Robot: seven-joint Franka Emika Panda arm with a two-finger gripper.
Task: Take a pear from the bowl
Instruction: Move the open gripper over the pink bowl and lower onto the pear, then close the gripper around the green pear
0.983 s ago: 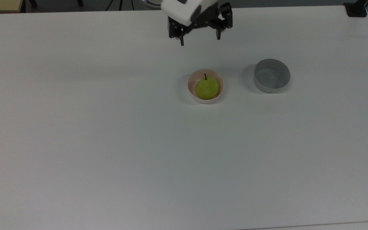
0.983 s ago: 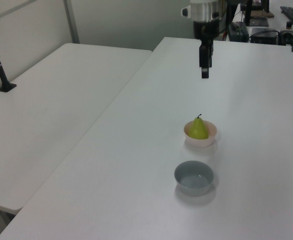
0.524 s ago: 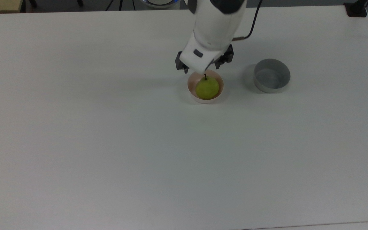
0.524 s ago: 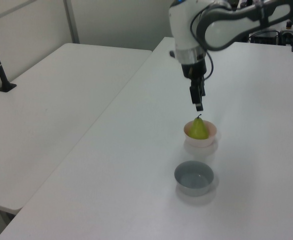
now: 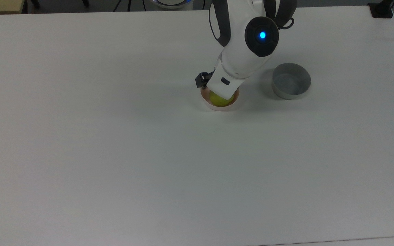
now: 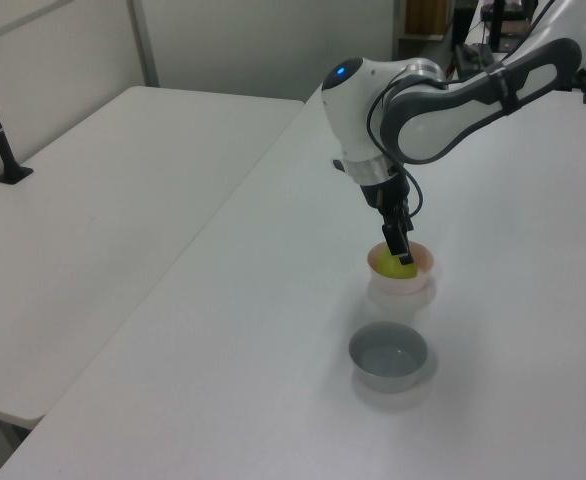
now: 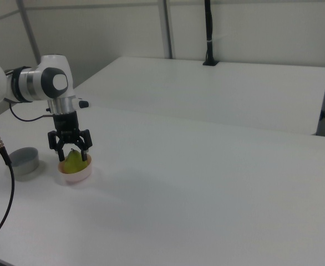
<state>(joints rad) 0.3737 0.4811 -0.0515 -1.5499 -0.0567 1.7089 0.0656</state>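
Gripper, jaws spread wide, straddling the pear seated in the pink bowl; grey bowl nearby.

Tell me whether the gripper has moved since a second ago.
Yes. In the top view the gripper came from the table's far edge down to the pink bowl, now straddling the pear.
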